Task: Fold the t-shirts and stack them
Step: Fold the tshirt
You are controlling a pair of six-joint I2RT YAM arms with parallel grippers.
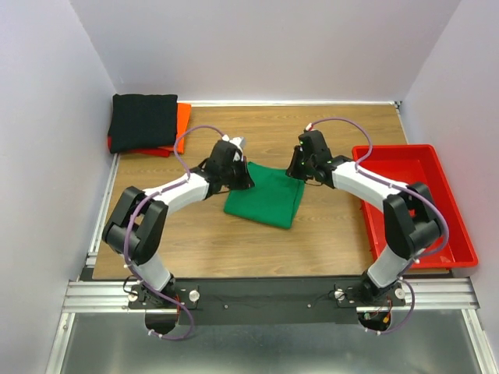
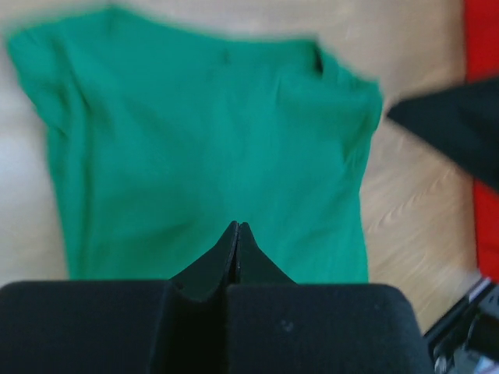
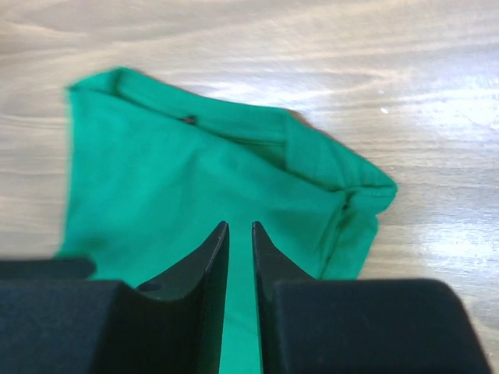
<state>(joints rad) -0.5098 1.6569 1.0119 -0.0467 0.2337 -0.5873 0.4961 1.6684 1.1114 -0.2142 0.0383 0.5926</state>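
Note:
A bright green t-shirt (image 1: 265, 199) lies folded into a rough square at the table's middle. It also fills the left wrist view (image 2: 210, 140) and the right wrist view (image 3: 179, 171). My left gripper (image 2: 237, 226) hangs over the shirt's left edge (image 1: 243, 181), jaws pressed together with nothing between them. Over the shirt's far right corner my right gripper (image 1: 299, 168) stands open by a narrow gap (image 3: 240, 226), and only green cloth shows below through it. At the back left a folded black t-shirt (image 1: 143, 121) rests on an orange-red t-shirt (image 1: 182, 117).
A rigid red plastic tray (image 1: 446, 222) stands along the table's right side, under the right arm's elbow. White walls close in the left, back and right. The right arm shows as a dark shape (image 2: 460, 125) in the left wrist view.

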